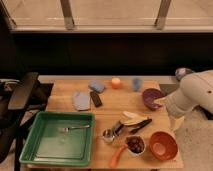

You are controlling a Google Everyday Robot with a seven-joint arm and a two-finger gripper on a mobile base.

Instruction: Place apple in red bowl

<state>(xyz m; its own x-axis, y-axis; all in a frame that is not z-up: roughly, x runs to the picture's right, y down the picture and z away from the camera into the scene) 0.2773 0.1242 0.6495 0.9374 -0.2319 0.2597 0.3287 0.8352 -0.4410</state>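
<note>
Orange-peach apple (116, 82) lies well apart from the parted, empty jaws, which hang near the red bowl (163, 145).

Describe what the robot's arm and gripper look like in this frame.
The arm is a bulky white shell of smooth, rounded segments; no cables or markings show. The gripper, at the right edge of the table between the purple bowl and the red bowl, looks pale cream and tapers downward.
</note>
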